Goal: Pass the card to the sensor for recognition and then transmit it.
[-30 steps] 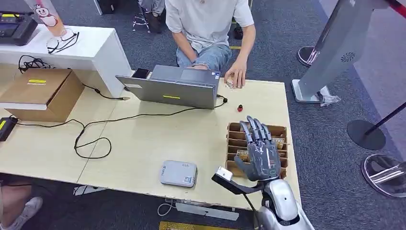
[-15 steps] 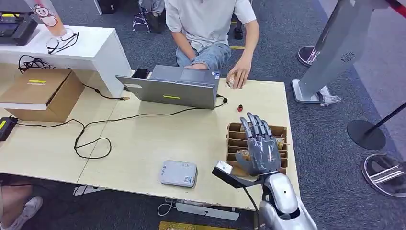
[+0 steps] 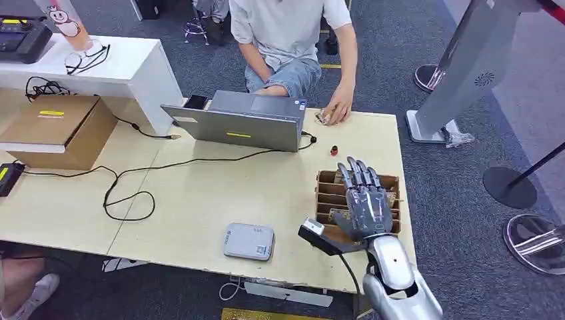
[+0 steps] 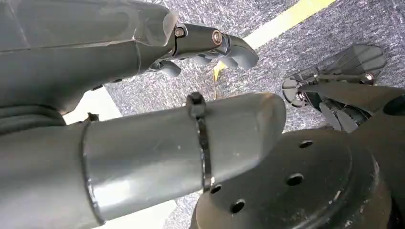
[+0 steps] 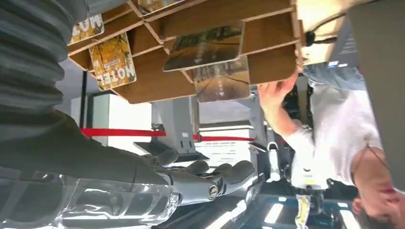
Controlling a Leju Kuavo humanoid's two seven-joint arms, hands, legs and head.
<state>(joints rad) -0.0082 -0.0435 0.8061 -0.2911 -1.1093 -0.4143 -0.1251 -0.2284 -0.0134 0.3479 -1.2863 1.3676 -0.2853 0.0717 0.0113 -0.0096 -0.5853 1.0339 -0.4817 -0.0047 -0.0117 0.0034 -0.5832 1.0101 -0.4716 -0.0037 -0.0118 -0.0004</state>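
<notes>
— Our right hand (image 3: pixel 364 203) is held flat with its fingers spread apart, and it holds nothing. From the head view we see it over the brown card rack (image 3: pixel 326 192) at the near right of the table (image 3: pixel 200 193).

— Where are the cards?

— They stand in the slots of the rack. From up high we can hardly see them, because our hand is in front. The right wrist view looks in from the side, and there we see a few cards (image 5: pixel 205 45) poking out of the slots, and one yellow card (image 5: pixel 113 61) with big letters. Our fingers (image 5: pixel 210 176) are apart from the cards there.

— And our left hand?

— Our left hand (image 4: pixel 210 45) is in the left wrist view, with grey carpet and a yellow line behind it. Its fingers look curled, but it is open.

— What else is on the table?

— From the head view we see a small grey sensor box (image 3: pixel 248 241) near the front edge, left of the rack. Farther back sits a laptop (image 3: pixel 243 123). A person (image 3: pixel 286 33) sits behind it with a hand (image 3: pixel 338 112) on the far edge of the table. A cardboard box (image 3: pixel 56 130) is far over on the left.
</notes>
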